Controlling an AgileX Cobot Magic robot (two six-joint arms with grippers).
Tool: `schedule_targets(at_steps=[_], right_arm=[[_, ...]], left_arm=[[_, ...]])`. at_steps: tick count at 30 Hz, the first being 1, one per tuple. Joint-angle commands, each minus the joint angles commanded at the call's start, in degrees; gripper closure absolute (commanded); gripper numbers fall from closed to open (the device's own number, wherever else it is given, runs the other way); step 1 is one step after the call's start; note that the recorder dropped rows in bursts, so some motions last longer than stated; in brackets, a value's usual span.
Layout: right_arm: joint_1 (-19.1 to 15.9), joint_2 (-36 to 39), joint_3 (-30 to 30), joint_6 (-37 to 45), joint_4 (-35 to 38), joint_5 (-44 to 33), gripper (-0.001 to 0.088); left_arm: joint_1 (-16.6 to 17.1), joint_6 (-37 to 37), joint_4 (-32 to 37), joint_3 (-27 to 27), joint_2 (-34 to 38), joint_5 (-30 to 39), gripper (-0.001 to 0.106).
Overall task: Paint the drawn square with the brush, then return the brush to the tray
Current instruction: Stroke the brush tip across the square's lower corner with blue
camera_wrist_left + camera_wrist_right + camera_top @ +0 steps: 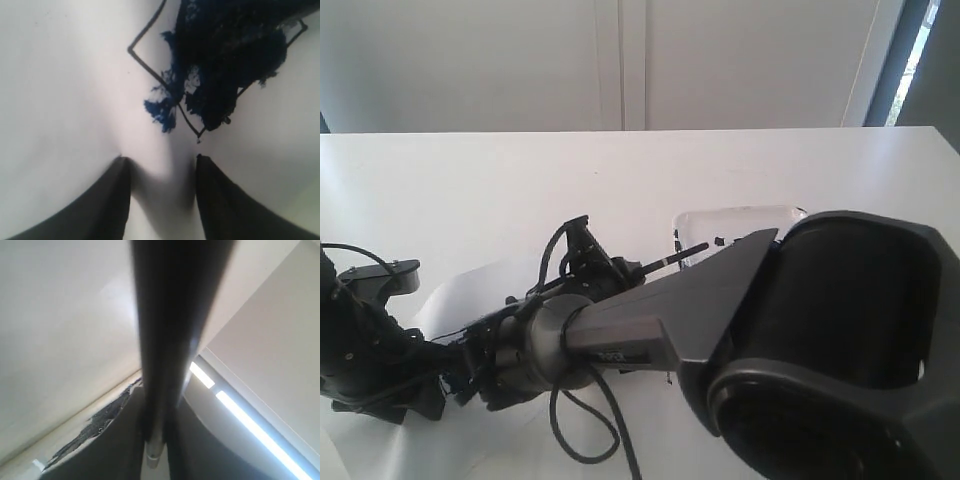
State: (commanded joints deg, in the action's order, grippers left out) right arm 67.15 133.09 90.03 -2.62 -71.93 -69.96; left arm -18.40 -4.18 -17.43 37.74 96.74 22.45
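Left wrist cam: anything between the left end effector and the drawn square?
Only bare white paper lies between the left end effector and the drawn square, shown in the left wrist view.

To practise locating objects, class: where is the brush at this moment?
In the exterior view the brush sits near centre, clamped in the right gripper, its handle end pointing toward the tray at the view's right.

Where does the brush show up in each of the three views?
Exterior view: the brush is a thin stick near the centre, slanting up toward the tray.
Left wrist view: not in it; only the drawn square, smeared dark blue.
Right wrist view: a thick dark bar down the middle, clamped in the right hand.
Shared landmark: the tray's chipped rim, in the exterior and right wrist views only.
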Motion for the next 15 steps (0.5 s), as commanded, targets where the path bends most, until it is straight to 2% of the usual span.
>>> schedule_targets(at_steps=[15], right_arm=[[-2.62, 0.63, 0.09, 1.3, -1.34, 0.0, 0.0868]], left_arm=[[0.0, 1.46, -0.34, 0.0, 0.0, 0.79, 0.057]])
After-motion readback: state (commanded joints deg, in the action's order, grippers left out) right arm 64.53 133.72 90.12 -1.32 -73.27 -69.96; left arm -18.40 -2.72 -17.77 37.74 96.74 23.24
